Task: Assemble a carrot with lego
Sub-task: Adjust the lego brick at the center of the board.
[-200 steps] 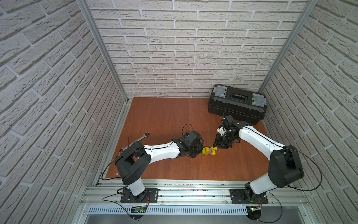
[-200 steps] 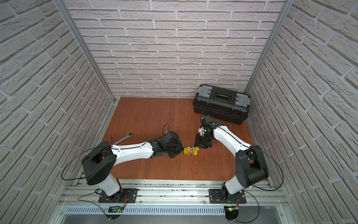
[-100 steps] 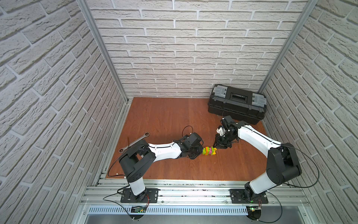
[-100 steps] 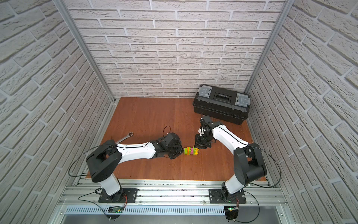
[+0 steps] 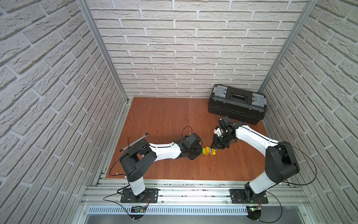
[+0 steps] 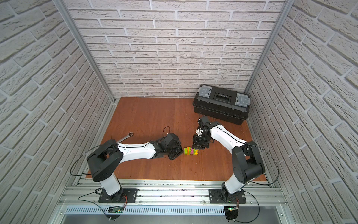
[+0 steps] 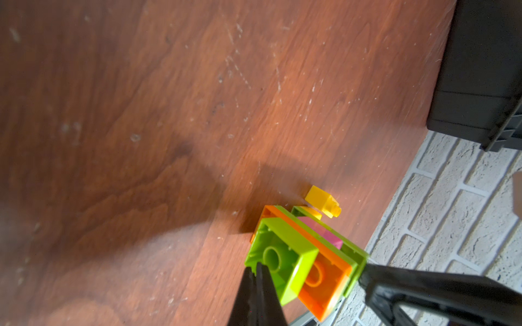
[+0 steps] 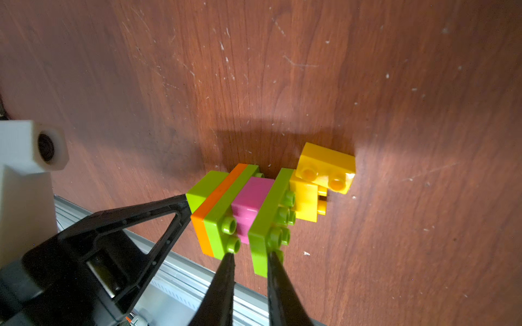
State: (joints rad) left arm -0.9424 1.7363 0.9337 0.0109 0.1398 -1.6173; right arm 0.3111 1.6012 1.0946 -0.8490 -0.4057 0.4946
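At table centre: L gripper shut, tip against carrot; R gripper narrow, grip unclear.

You have on the wood table: toolbox, wrench, brick stack on its side, yellow brick just beside it.

1. Here comes the right gripper! It stood clear of the carrot and has slid in, fingertips now right at the stack's lime plates.
2. Its forearm has swung inward along with it.
3. Over on the left arm, the shoulder block has shuffled a touch toward the middle.
4. The left gripper has dipped slightly toward the front rail.
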